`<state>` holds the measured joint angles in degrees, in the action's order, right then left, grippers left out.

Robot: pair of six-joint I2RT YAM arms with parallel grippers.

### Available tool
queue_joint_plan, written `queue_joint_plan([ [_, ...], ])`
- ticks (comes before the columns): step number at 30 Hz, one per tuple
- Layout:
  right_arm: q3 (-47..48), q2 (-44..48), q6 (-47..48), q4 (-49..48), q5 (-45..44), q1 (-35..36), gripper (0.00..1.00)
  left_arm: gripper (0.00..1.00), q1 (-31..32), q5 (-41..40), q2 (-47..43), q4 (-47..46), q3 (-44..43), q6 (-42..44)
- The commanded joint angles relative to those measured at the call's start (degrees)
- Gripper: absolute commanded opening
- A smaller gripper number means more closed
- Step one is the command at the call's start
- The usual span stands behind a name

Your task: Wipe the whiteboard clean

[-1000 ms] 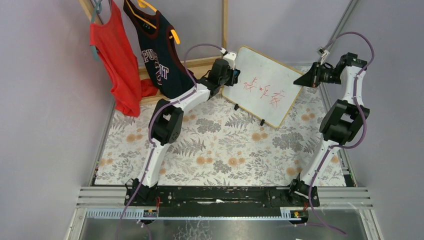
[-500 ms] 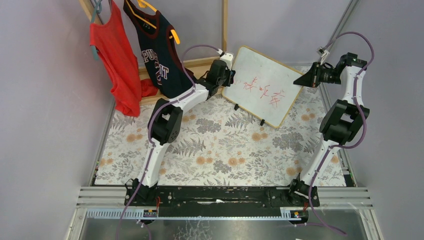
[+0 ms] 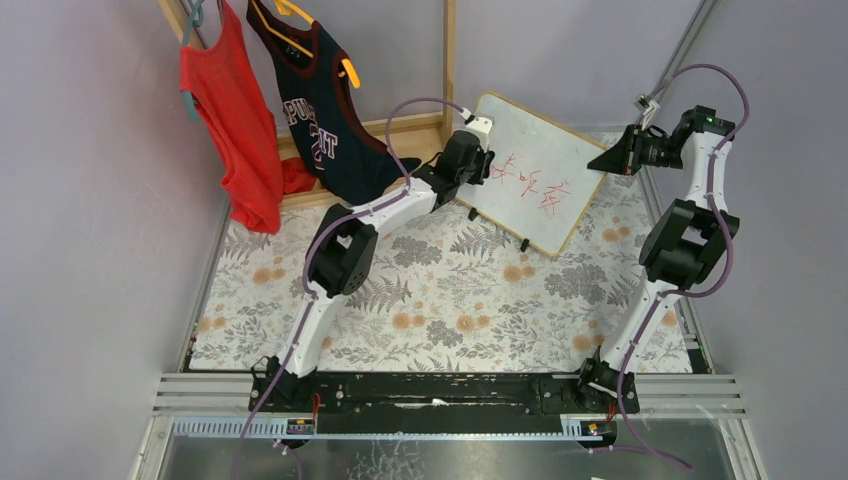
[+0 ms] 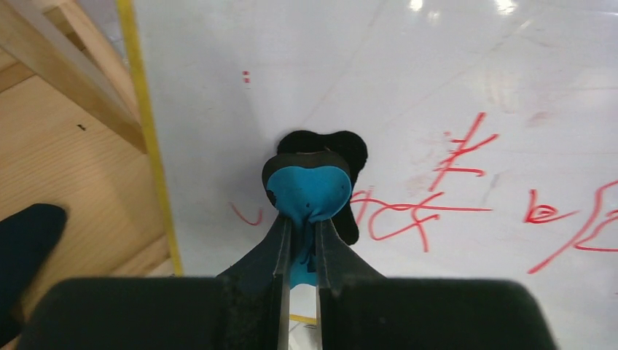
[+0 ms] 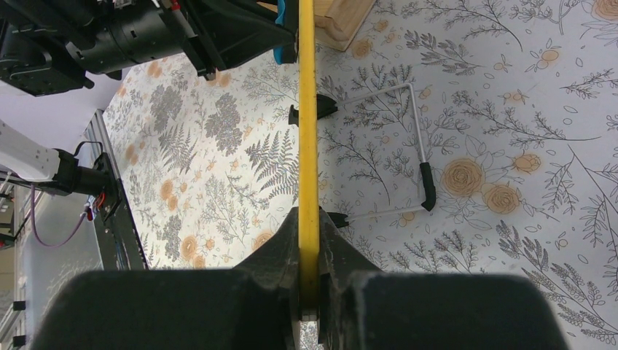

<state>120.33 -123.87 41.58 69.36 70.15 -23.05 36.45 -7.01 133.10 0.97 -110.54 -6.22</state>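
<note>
The whiteboard stands tilted on its feet at the back of the table, with red writing across its middle. My left gripper is shut on a small blue eraser, which presses against the board face at the left end of the red writing. My right gripper is shut on the board's right edge. In the right wrist view that edge is a yellow strip running between the closed fingers.
A red shirt and a navy jersey hang from a wooden rack at the back left. The rack's base lies just left of the board. A wire stand props the board on the floral tablecloth.
My left arm has swung to the right, carrying the eraser from the board's left edge onto the start of the red writing. The right arm and the board have stayed put.
</note>
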Motion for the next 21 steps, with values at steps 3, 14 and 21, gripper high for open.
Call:
queue_joint_plan([
  [3, -0.6, 2.4, 5.2, 1.2, -3.6, 2.4, 0.0, 0.0, 3.6, 3.8, 1.2, -0.4, -2.4, -2.5],
  [14, -0.5, 2.1, 5.3, 1.1, -3.5, 2.4, 0.0, 0.0, -2.5, 2.1, -0.6, 2.3, 0.5, -0.6],
  [21, -0.6, 1.9, 5.5, 1.1, -3.5, 2.4, 0.0, 0.0, -7.1, 1.9, -1.4, 2.5, 3.9, -0.6],
])
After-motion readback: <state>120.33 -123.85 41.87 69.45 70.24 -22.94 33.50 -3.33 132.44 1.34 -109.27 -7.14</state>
